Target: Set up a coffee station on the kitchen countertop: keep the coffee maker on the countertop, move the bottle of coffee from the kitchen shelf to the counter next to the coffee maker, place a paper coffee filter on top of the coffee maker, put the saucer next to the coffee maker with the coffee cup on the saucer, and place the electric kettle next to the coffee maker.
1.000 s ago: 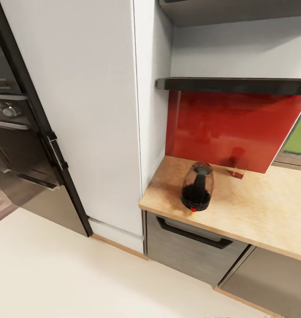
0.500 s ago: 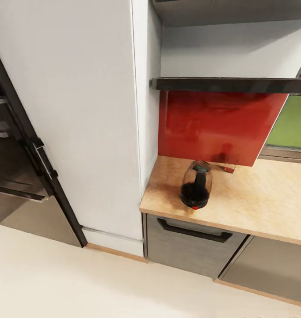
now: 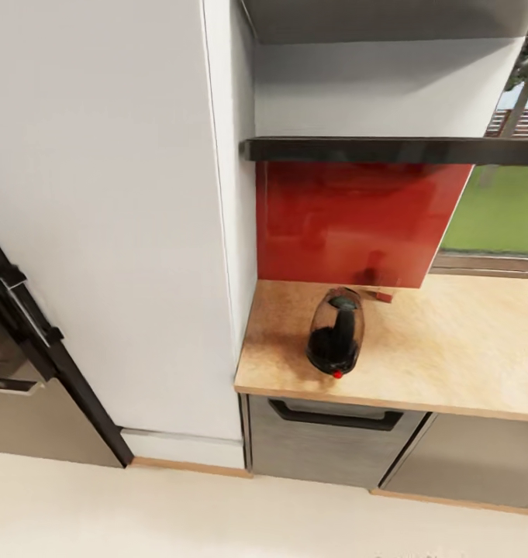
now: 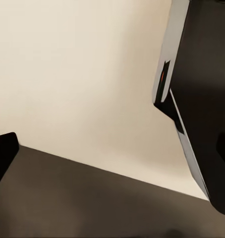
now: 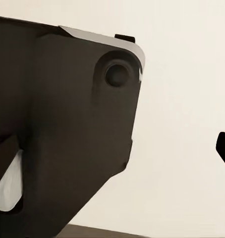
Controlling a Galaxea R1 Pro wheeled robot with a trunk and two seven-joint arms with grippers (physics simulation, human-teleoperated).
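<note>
End effector fingertips (image 4: 3,153), floor (image 4: 83,74)

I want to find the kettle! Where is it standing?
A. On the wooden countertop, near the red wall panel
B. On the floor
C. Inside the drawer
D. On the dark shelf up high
A: the electric kettle stands upright on the kitchen countertop, just before the red wall panel.
</note>
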